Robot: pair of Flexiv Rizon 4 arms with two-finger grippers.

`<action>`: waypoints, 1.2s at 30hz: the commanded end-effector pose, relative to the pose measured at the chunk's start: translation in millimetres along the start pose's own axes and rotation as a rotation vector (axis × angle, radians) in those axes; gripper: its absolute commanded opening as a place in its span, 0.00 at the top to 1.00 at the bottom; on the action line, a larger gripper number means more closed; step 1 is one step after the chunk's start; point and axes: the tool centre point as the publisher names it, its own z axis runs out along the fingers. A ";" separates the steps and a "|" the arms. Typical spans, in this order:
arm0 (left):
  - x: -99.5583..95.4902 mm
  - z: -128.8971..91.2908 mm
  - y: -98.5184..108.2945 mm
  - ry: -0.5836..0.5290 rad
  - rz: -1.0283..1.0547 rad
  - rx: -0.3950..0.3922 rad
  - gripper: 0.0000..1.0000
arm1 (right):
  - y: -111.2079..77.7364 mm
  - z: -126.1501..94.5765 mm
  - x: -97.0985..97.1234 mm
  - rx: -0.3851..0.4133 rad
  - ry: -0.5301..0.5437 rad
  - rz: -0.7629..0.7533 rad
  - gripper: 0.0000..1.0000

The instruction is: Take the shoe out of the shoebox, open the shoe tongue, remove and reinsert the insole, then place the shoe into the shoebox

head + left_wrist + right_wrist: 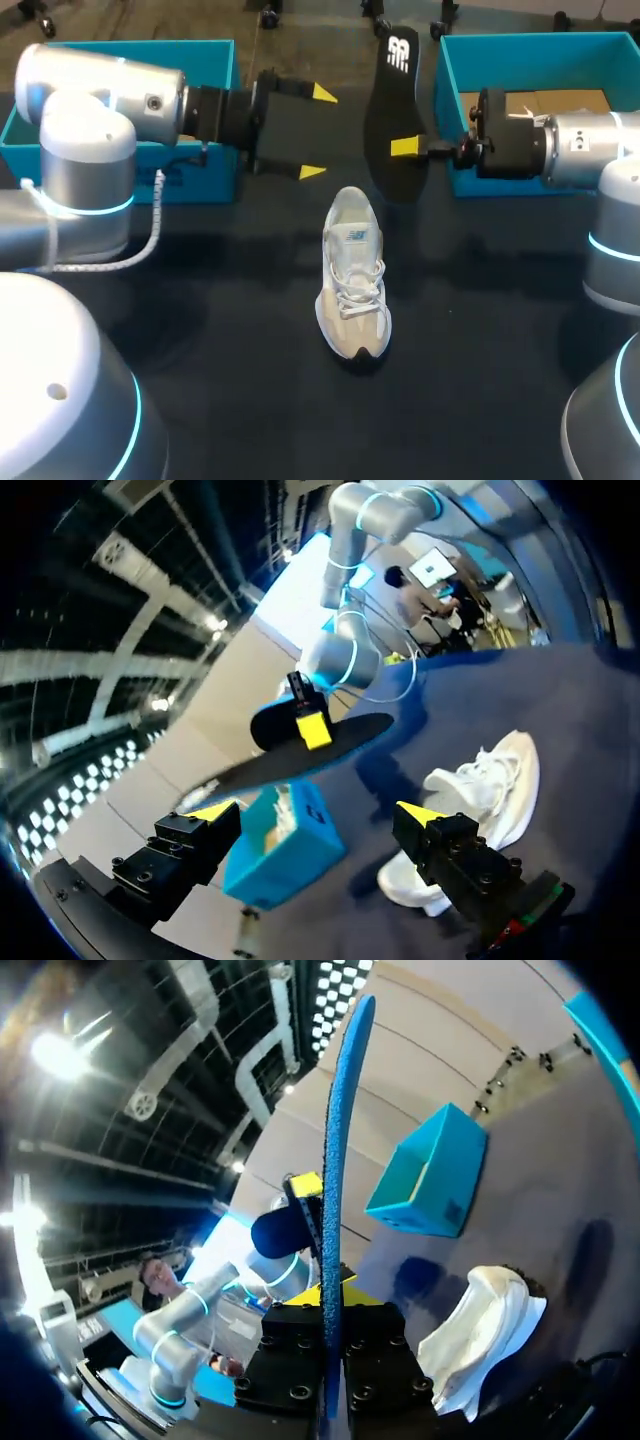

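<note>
While the right tool (408, 148) grips the insole (390, 100), the shoe (352, 275) lies nearby.

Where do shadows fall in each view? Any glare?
Head view: faint shadows around the shoe; the black insole merges at its lower end with the dark table. Left wrist view: a dark shadow lies under the insole. Right wrist view: shadow patches beside the shoe; no glare on it.

The shoe (352, 275) lies alone in the middle of the surface (480, 350), with bare room on both sides and in front of its toe. Beyond its heel, the raised insole (392, 110), clamped in the right gripper (405, 148), fills the gap between the left teal box (215, 60) and the right teal box (445, 80). The left gripper (318, 132), fingers spread, hangs just beside the insole without touching it.
</note>
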 end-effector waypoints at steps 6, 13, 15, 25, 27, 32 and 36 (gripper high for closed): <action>23.7 -12.1 10.8 0.145 -0.207 -0.110 0.00 | 10.0 3.8 -1.4 0.043 0.060 -0.074 1.00; 46.3 -16.6 29.1 0.198 -0.259 -0.231 0.00 | 10.0 3.8 -1.4 0.043 0.060 -0.074 1.00; 53.3 -19.5 35.5 0.197 -0.285 -0.272 0.00 | 10.0 3.8 -1.4 0.043 0.060 -0.074 1.00; 77.9 -27.1 66.8 0.187 -0.371 -0.401 0.00 | 11.3 5.2 -4.8 0.052 0.061 -0.112 1.00; 82.2 -27.0 73.0 0.185 -0.392 -0.425 0.00 | 11.9 8.6 -13.2 0.042 0.039 -0.181 1.00; 93.0 -28.4 81.5 0.190 -0.424 -0.455 0.00 | 11.4 16.5 -24.1 0.044 0.026 -0.341 1.00; 106.7 -25.7 86.0 0.228 -0.446 -0.485 0.00 | 8.2 22.7 -34.7 0.060 0.018 -0.453 1.00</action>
